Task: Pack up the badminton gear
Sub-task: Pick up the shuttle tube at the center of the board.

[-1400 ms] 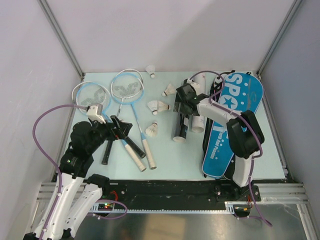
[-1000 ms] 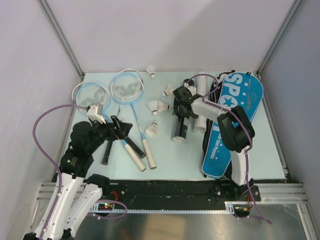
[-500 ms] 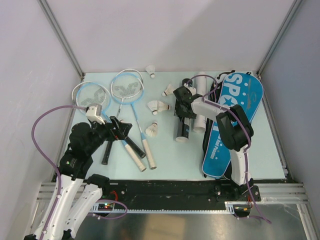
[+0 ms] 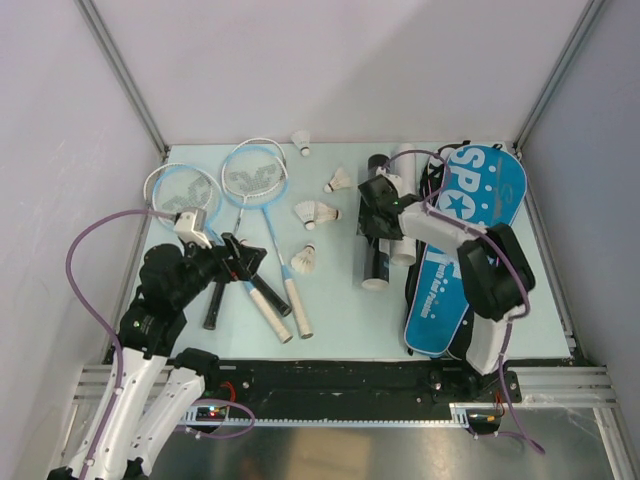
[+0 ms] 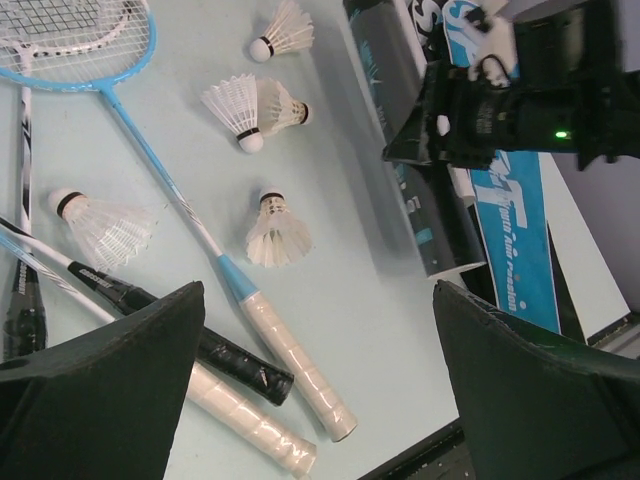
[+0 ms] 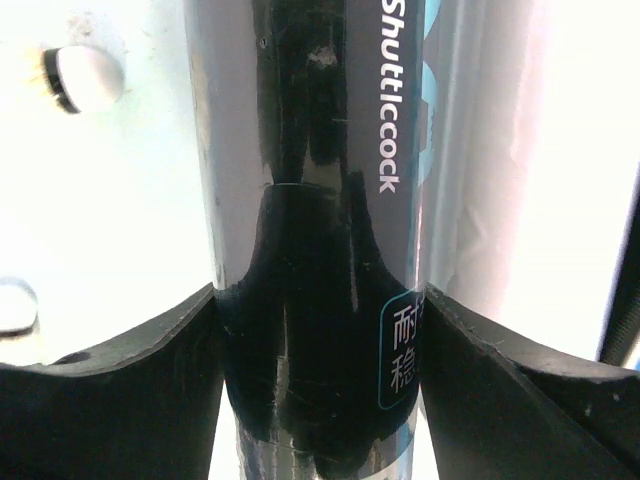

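Note:
My right gripper [image 4: 381,213] is shut on the long black shuttlecock tube [image 4: 375,245], which lies lengthways next to the blue racket bag [image 4: 472,225]. In the right wrist view the tube [image 6: 310,180] fills the gap between my fingers [image 6: 120,355]. Two pale-blue-headed rackets [image 4: 255,175] and two white ones lie at the left, handles [image 5: 295,360] toward me. Shuttlecocks [image 4: 316,213] lie scattered between rackets and tube, and they show in the left wrist view [image 5: 244,105]. My left gripper [image 4: 242,257] is open and empty above the handles.
A white tube [image 4: 404,205] lies against the black one, beside the bag. One shuttlecock [image 4: 301,140] sits near the back wall. Side walls and metal posts close in the table [image 4: 345,325]. A black rail runs along the near edge.
My right gripper has come slightly toward me with the black tube, whose near end swung right, so it lies straighter and closer to the bag. The left arm has not moved.

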Robot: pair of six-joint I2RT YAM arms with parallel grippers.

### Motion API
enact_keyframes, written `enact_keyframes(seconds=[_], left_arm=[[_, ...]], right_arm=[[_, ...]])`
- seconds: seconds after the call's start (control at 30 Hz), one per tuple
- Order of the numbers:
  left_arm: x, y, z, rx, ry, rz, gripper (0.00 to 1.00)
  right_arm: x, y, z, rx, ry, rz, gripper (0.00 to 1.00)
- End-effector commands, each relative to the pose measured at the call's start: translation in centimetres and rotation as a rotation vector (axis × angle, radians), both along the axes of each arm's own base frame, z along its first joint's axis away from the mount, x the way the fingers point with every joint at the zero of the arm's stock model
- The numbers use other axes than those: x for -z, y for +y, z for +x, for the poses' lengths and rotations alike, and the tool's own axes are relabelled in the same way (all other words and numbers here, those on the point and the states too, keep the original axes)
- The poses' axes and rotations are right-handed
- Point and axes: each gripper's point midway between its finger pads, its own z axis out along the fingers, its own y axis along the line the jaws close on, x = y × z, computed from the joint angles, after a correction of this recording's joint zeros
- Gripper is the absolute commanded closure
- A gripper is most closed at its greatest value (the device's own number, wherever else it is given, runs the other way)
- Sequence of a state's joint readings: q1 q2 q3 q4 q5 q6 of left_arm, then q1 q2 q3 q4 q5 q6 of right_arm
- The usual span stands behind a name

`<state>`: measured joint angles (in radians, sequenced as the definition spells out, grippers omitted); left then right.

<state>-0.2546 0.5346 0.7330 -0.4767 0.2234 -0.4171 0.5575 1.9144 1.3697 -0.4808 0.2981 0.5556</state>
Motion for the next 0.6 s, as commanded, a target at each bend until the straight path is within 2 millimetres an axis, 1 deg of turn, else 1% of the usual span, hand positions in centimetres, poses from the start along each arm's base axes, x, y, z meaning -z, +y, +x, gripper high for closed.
enact_keyframes(seconds=[0.0, 0.07, 0.13, 0.17, 0.27, 0.3, 0.33, 0.37, 0.4, 0.43, 0.47, 0.5, 0.53, 0.57], left_arm=[[0.0, -0.4, 0.4, 0.037, -0.005, 0.018, 0.01], [-0.3, -0.6, 0.5, 0.045, 0.003, 0.013, 0.02], [-1.0, -1.2, 0.4, 0.072, 0.012, -0.002, 0.02], [-1.7, -1.6, 0.3, 0.093, 0.01, -0.015, 0.02], [-3.1, -2.4, 0.6, 0.127, 0.019, -0.047, 0.03], [-3.7, -2.7, 0.7, 0.139, 0.018, -0.057, 0.03], [-4.0, -2.9, 1.0, 0.146, 0.026, -0.059, 0.04], [-4.5, -3.2, 1.2, 0.162, 0.025, -0.063, 0.04], [-4.8, -3.5, 1.5, 0.176, 0.033, -0.063, 0.05], [-5.4, -3.9, 1.7, 0.197, 0.034, -0.067, 0.06], [-5.9, -4.2, 1.9, 0.212, 0.034, -0.068, 0.09], [-6.8, -4.3, 2.3, 0.216, 0.024, -0.064, 0.1], [-7.4, -4.3, 2.5, 0.221, 0.018, -0.052, 0.11], [-8.3, -4.5, 2.9, 0.233, 0.002, -0.041, 0.12]], right_arm=[[-6.6, -0.1, -0.2, -0.043, -0.166, 0.082, 0.52], [-7.6, 0.1, -1.3, -0.085, -0.187, 0.118, 0.53], [-8.7, 0.1, -2.7, -0.125, -0.216, 0.154, 0.53], [-9.3, 0.1, -3.6, -0.15, -0.23, 0.176, 0.54], [-10.9, 1.3, -6.3, -0.256, -0.292, 0.27, 0.54], [-11.4, 1.6, -7.4, -0.3, -0.316, 0.297, 0.54], [-12.8, 2.2, -8.5, -0.351, -0.368, 0.325, 0.54], [-13.0, 2.5, -9.6, -0.392, -0.393, 0.337, 0.54], [-14.2, 3.0, -10.8, -0.447, -0.449, 0.356, 0.54], [-14.3, 3.7, -12.3, -0.512, -0.468, 0.374, 0.54], [-15.1, 4.0, -13.6, -0.572, -0.51, 0.394, 0.54], [-15.4, 4.5, -15.0, -0.631, -0.537, 0.423, 0.54], [-16.2, 4.7, -16.2, -0.679, -0.575, 0.459, 0.54], [-16.4, 4.9, -17.3, -0.721, -0.59, 0.492, 0.54]])
